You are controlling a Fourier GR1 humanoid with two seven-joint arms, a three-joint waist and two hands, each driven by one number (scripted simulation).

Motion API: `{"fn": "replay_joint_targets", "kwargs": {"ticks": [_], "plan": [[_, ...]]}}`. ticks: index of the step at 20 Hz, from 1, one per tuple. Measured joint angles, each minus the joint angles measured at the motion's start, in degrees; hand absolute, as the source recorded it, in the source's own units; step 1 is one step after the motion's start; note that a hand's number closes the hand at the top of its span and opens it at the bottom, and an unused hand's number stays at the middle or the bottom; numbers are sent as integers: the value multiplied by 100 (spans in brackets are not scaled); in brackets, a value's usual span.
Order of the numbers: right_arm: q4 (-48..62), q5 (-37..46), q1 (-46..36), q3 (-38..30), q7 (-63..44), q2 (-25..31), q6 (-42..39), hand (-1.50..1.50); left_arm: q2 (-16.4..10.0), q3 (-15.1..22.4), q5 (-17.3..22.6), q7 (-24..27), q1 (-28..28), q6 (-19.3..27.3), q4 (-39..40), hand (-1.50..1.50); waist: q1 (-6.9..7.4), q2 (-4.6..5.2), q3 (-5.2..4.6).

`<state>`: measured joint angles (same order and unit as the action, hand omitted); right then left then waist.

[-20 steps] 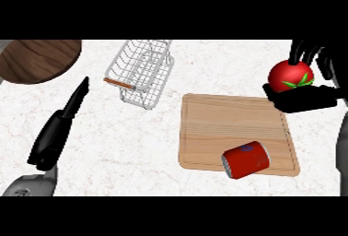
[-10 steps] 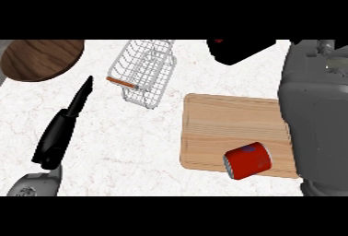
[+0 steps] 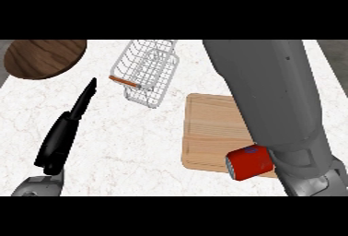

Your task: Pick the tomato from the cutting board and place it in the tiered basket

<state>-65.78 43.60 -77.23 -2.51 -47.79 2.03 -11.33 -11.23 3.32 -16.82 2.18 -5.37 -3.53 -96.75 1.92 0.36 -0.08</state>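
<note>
You see no tomato: the light wooden cutting board (image 3: 211, 133), below-right of the white wire tiered basket (image 3: 146, 73), holds only 1 red can (image 3: 248, 161). The grey right forearm (image 3: 272, 101) passes close right of the basket, the right hand unseen, so I cannot tell its state; the black left hand (image 3: 62, 136) lies closed, left of it.

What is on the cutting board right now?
On the cutting board, a red can lies near the front edge. No tomato shows on the bare wood. The right forearm covers its right side, hiding anything there.
</note>
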Motion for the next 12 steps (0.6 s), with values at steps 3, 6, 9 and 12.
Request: {"fn": "replay_joint_targets", "kwargs": {"ticks": [3,6,9,12], "plan": [[868,-36,-377,6,169,-104,419,150,-49,-47,17,111,-53,-56,122,0,45,20,-3],[1633,-243,-602,168,344,-156,958,150,-38,-56,19,76,-141,-80,143,0,95,31,-4],[2362,-412,-738,236,616,-180,1471,150,-25,-28,22,126,-199,-119,200,0,181,64,-8],[2845,-708,-785,170,888,-192,2110,-150,70,89,-33,94,-276,-107,209,0,290,101,-8]]}}
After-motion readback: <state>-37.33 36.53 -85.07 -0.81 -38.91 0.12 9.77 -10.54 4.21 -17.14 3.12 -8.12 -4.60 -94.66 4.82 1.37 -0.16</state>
